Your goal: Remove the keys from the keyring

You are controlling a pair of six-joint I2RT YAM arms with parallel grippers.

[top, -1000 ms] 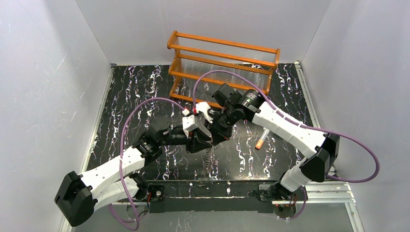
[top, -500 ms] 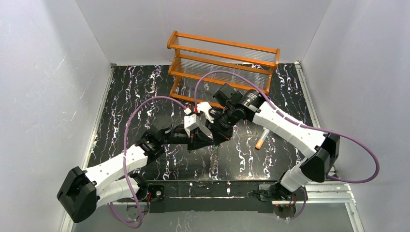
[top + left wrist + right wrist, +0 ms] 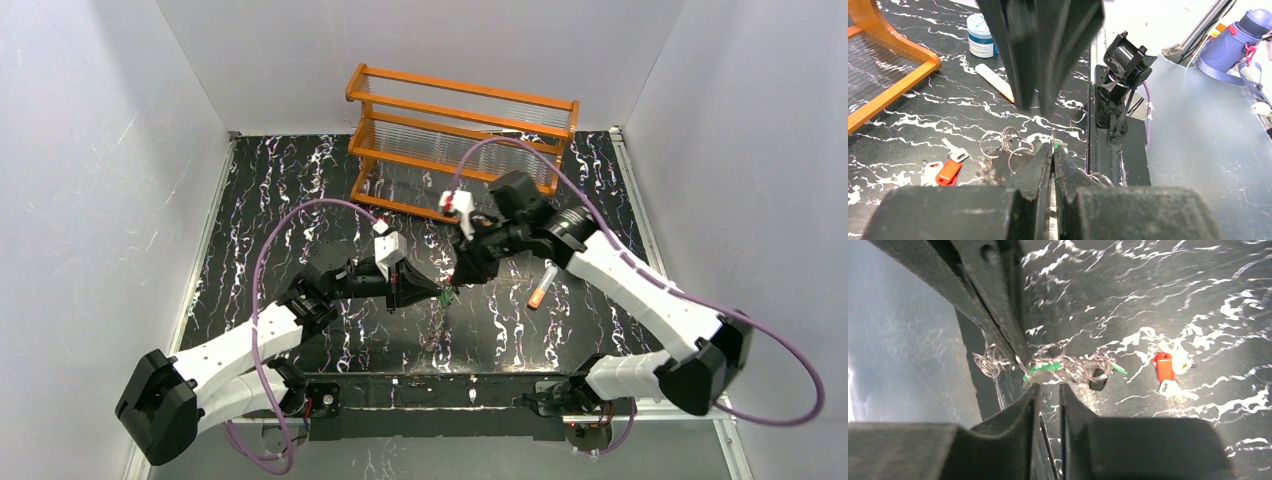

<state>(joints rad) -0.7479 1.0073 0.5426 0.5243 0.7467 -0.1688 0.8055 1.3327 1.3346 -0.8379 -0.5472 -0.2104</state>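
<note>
Keys: green key (image 3: 1044, 368) is caught in the keyring (image 3: 1078, 367), a tangle of silvery wire rings held above the tabletop (image 3: 1148, 290); red key (image 3: 1162, 366) lies loose on it, apparently already off.
Left gripper (image 3: 1053, 150): clamped tight on a thin wire ring beside the green key, probably as an anchor.
Right gripper (image 3: 1049, 390): jaws barely parted, empty, just beside the tangle, placed to pull a ring.
</note>
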